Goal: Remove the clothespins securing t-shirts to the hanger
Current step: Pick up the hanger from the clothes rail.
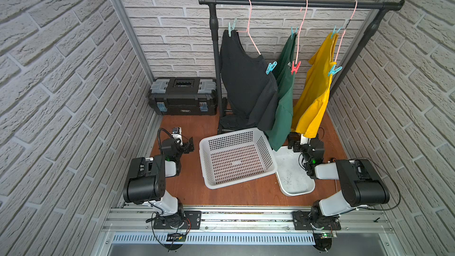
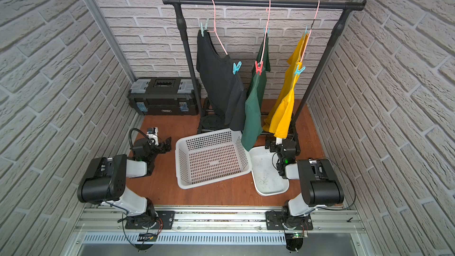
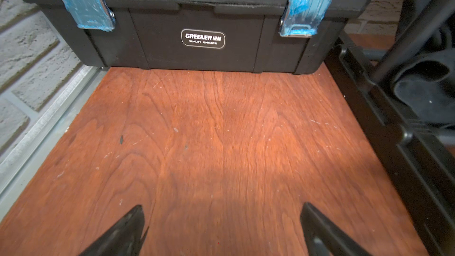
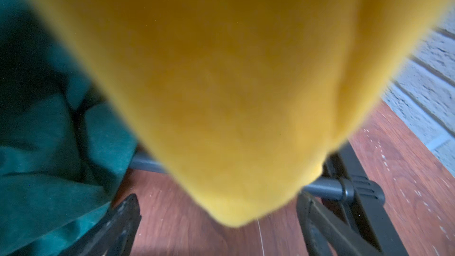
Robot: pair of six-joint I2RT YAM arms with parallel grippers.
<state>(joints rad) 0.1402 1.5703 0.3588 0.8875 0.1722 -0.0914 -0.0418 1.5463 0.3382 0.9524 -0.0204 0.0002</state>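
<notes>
Clothespins [image 1: 270,67] gripped all three t-shirts [image 1: 243,82] at both shoulders, apparently so the cloth could not slide down the sloping pink hangers [image 1: 251,30]. All six were in place, so the task looked unstarted. Far left, a black toolbox [image 1: 183,96] sat against the back wall, clear of the work. The left arm [image 1: 145,181] was folded low over the bench [image 1: 187,188] with its forearm about level. The left tool [image 3: 221,206] was spread wide and empty, aimed at the toolbox front just above the wood. On the rail [image 1: 295,3] the black shirt [image 1: 236,70] carried two teal pins. Next to it the green shirt [image 1: 283,109] carried a teal one at its far shoulder and the red clothespin [image 1: 295,68] at its near one. The yellow shirt [image 1: 315,94] had two teal ones. A white basket [image 1: 230,133] stood below the hems, probably to catch falling shirts. A shallow white tray [image 1: 295,181] lay touching its right side, perhaps meant for the pins. The right arm [image 1: 362,183] was folded low as well, its wrist over the tray. The right tool [image 4: 218,197] gaped wide with nothing in it, pointing at the yellow hem that hung just ahead. Whether cloth touched it I could not tell.
</notes>
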